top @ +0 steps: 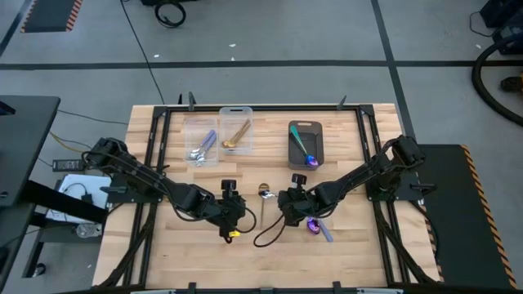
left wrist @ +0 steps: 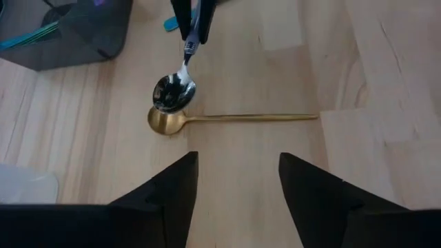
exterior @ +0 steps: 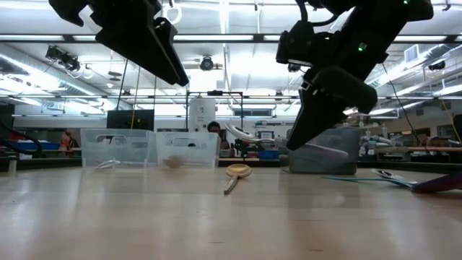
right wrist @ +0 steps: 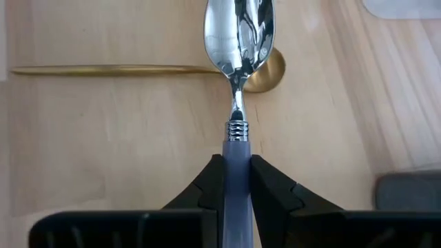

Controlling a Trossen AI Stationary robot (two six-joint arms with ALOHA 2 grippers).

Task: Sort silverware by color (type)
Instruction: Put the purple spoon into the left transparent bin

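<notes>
Held spoon (right wrist: 238, 41) above lying spoon (right wrist: 138, 69)

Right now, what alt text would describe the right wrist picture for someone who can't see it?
The right gripper is shut on a silver spoon by its lavender handle, bowl held above a gold spoon lying on the wooden table.

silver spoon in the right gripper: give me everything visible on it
The silver spoon has a polished, mirror-like bowl, a narrow neck, a ribbed metal collar and a lavender handle that looks like plastic. The right gripper is shut on that handle, both fingers pressing its sides. The spoon points away from the wrist, held above the wooden table. Its bowl hangs over the bowl of a gold spoon lying flat there; contact between them cannot be told.
</notes>
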